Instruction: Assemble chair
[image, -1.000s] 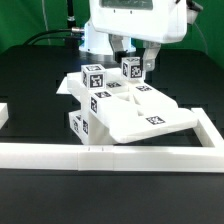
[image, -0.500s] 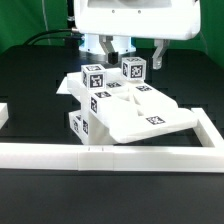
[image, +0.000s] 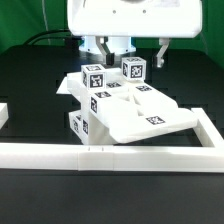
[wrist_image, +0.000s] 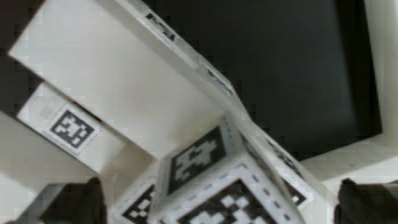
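The partly joined chair (image: 125, 108) lies on the black table: white panels and blocky parts with black-and-white tags. A tagged block leg (image: 132, 69) stands up from its top at the back. My gripper (image: 141, 52) hangs just above that leg, open, its fingers (image: 160, 52) apart on either side and touching nothing. In the wrist view the tagged leg (wrist_image: 222, 185) fills the gap below my gripper (wrist_image: 217, 205), with a dark finger at each side. A white panel (wrist_image: 80, 90) with a tag stretches away beyond it.
A long white border rail (image: 110, 153) runs along the front and turns back at the exterior view's right (image: 208, 127). A short white piece (image: 4, 115) sits at the left edge. Cables lie on the table behind the arm.
The gripper has stayed above the tagged leg and its fingers have spread wider. The leg and the rest of the chair have stayed in place.
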